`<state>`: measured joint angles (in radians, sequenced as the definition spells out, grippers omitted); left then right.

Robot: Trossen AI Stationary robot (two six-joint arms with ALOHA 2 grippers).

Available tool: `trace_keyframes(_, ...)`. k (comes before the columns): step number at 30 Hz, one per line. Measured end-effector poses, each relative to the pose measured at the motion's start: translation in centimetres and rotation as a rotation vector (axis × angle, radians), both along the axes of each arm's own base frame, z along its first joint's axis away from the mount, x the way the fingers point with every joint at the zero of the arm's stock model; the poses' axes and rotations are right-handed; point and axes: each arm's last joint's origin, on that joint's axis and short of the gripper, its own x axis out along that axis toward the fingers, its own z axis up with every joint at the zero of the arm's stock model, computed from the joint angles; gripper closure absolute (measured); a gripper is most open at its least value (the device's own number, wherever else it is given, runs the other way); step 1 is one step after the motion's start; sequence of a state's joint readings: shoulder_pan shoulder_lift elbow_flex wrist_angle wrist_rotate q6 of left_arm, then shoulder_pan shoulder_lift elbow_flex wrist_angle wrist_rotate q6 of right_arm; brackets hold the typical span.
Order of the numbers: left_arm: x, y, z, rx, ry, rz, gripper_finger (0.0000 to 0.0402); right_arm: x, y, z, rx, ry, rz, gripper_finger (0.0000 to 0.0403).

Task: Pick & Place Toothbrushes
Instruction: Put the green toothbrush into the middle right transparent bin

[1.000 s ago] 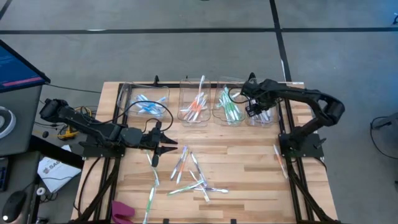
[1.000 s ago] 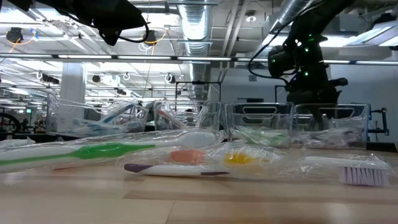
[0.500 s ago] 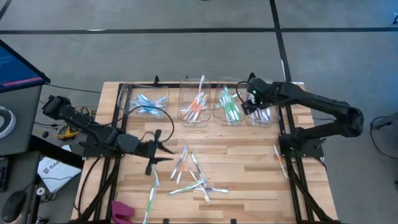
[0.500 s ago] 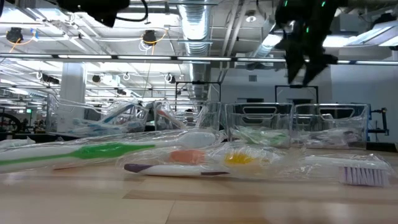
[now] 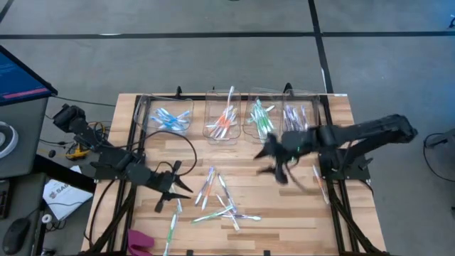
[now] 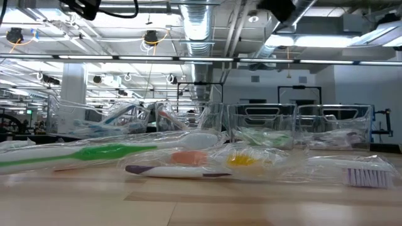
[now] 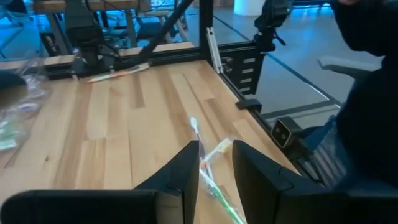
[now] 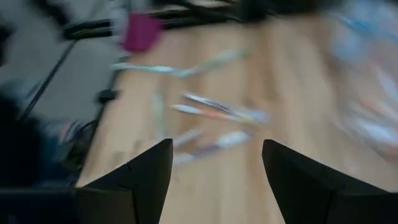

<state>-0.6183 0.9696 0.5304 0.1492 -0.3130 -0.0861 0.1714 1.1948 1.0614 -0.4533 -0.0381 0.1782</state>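
High view: your right end effector (image 5: 274, 165), jaws apart and empty, hangs between the bins (image 5: 226, 121) and the loose toothbrushes (image 5: 220, 200) on the bench (image 5: 284, 227). Left wrist view: your left end effector (image 7: 214, 168) stands narrowly apart over a green brush (image 7: 217, 198). Pick step; next, lower and close.

A pale wooden worktop (image 5: 284, 213) carries four clear plastic bins (image 5: 226, 117) in a row along its far edge, each holding toothbrushes sorted by colour. More toothbrushes (image 5: 220, 199) lie scattered loose on the boards between the middle and the near edge, one green one (image 5: 171, 229) near the near left corner. A pink object (image 5: 140, 242) sits at that corner.
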Motion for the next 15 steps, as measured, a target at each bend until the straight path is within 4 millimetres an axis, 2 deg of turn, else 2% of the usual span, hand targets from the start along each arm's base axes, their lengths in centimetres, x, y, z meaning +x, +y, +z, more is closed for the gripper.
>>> trace_keyframes(3, -0.2, -0.2, -0.2, 0.003, 0.005, -0.012, 0.0311, 1.8, 3.7, -1.0, -0.084, -0.086, 0.186, 0.0161)
trace_keyframes(7, -0.4, -0.1, -1.2, 0.019, 0.028, -0.013, 0.0311, 4.4, 7.8, -3.6, -0.215, -0.15, 0.351, 0.0161)
trace_keyframes(11, -0.7, 0.1, -2.4, 0.024, 0.063, -0.007, 0.0311, 7.5, 10.2, -6.1, -0.311, -0.115, 0.395, 0.0165)
trace_keyframes(15, -0.9, 0.3, -3.2, -0.002, 0.091, 0.006, 0.0311, 11.1, 11.6, -8.4, -0.343, -0.027, 0.405, 0.0174)
